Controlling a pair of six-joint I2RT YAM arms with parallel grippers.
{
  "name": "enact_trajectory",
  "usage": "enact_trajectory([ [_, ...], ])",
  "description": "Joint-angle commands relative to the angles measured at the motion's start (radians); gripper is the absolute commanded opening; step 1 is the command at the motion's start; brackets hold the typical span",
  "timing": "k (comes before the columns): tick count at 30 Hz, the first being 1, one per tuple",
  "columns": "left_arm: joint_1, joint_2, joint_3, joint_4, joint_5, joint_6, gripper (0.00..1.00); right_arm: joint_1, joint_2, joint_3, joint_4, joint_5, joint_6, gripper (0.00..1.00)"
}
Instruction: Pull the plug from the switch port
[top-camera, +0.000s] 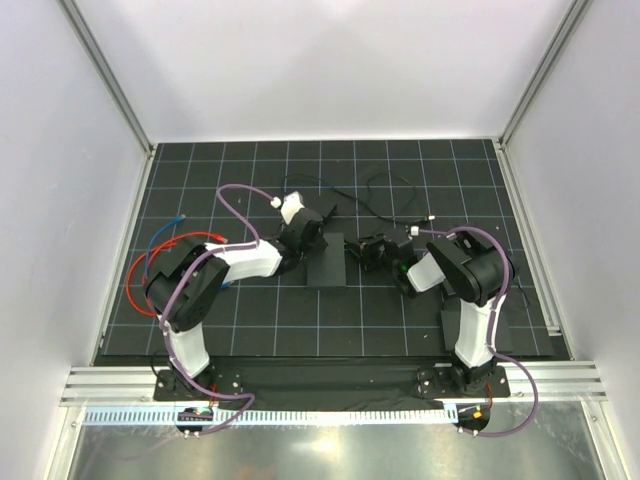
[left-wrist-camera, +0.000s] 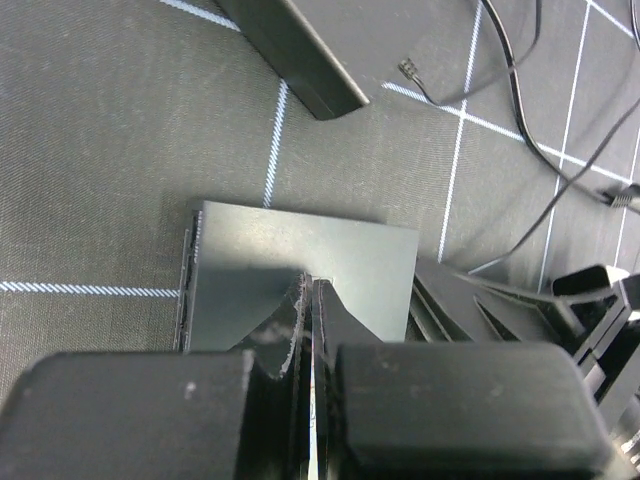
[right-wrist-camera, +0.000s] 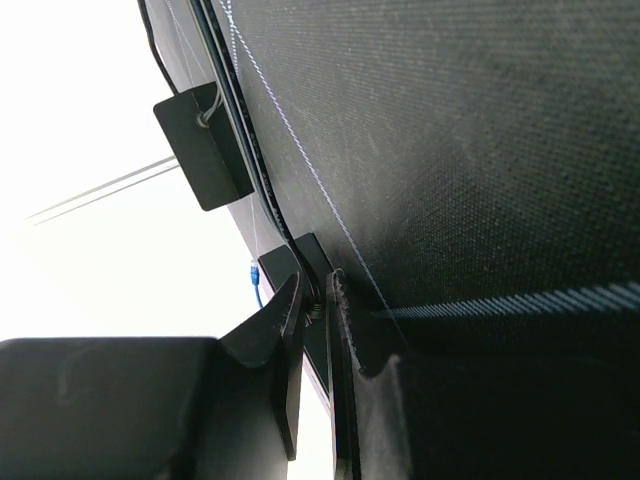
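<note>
The switch (top-camera: 326, 268) is a flat matte-black box lying on the gridded mat between the two arms. In the left wrist view the switch (left-wrist-camera: 300, 245) lies just beyond the tips. My left gripper (top-camera: 305, 238) (left-wrist-camera: 310, 285) is shut with nothing between its fingers, and its tips rest on the switch's top face. My right gripper (top-camera: 372, 250) (right-wrist-camera: 320, 290) reaches in from the right. It is shut on the small plug (right-wrist-camera: 318, 305) at the switch's edge. A black cable runs on from the plug.
Red and blue cables (top-camera: 165, 250) loop at the left of the mat. A thin black cord (top-camera: 380, 195) trails across the back. A small black brick (right-wrist-camera: 200, 150) with a cord lies further off. A long black bar (left-wrist-camera: 290, 50) lies beyond the switch. A flat black plate (top-camera: 505, 322) sits by the right arm's base.
</note>
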Motion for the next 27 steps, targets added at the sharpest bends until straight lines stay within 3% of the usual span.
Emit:
enact_trajectory([
  [1, -0.011, -0.007, -0.032, -0.004, 0.008, 0.103, 0.00, -0.004, 0.048, -0.014, -0.047, 0.018, 0.063, 0.01],
  [7, -0.011, 0.074, -0.008, 0.029, 0.107, 0.088, 0.00, -0.001, 0.075, -0.027, 0.011, 0.017, 0.121, 0.01],
  [16, -0.008, 0.090, -0.064, -0.050, -0.086, -0.133, 0.00, 0.040, 0.020, -0.063, -0.085, 0.156, 0.270, 0.01],
  [23, -0.011, 0.071, -0.100, -0.074, -0.160, -0.191, 0.00, 0.051, -0.014, -0.112, -0.131, 0.282, 0.370, 0.01],
  [27, -0.012, 0.085, -0.081, -0.093, -0.151, -0.178, 0.00, 0.049, -0.003, -0.086, -0.172, 0.270, 0.346, 0.01],
])
